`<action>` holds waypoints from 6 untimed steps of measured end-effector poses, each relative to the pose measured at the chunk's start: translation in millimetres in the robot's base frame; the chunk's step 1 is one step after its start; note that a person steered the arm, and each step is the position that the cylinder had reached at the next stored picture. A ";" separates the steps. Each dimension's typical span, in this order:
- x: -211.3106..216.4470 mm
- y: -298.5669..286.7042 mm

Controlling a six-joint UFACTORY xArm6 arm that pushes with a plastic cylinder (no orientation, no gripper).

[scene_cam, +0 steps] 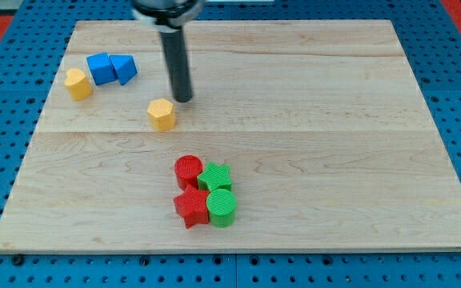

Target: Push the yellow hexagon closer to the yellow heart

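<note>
- Claw: none fitted, so no released, clenched or grasping state to report; only a straight dark rod (176, 60) ending in my tip (182, 99), set down on the bench (334, 120).
- Yellow hexagon (161, 114): left of the bench centre, just below and to the view's left of my tip. Close beside it; contact or a narrow gap cannot be told apart.
- Yellow heart (78, 83): near the bench's left edge, well apart from the yellow hexagon, to the view's left and slightly toward the top.
- Step in hand, as judged: lining up behind the yellow hexagon, push not yet completed.
- Next move, as judged: shift my tip round to the right and slightly lower side of the yellow hexagon, then drive toward the view's left and a little upward. Pushing from the present upper-right spot likely sends the block down-left, past the line to the heart.
- Blue cube (100, 68) and blue wedge (123, 69): just right of the yellow heart, above the push line; keep clear.
- Red and green cluster (205, 192): toward the view's bottom, out of the way.
</note>
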State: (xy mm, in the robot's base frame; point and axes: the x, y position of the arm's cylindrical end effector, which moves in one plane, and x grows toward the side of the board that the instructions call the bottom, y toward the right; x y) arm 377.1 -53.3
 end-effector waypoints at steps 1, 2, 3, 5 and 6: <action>22.8 11.9; 28.0 -30.1; 28.0 -85.2; 45.9 -58.7; 61.3 -67.6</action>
State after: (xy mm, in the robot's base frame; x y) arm 438.4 -120.9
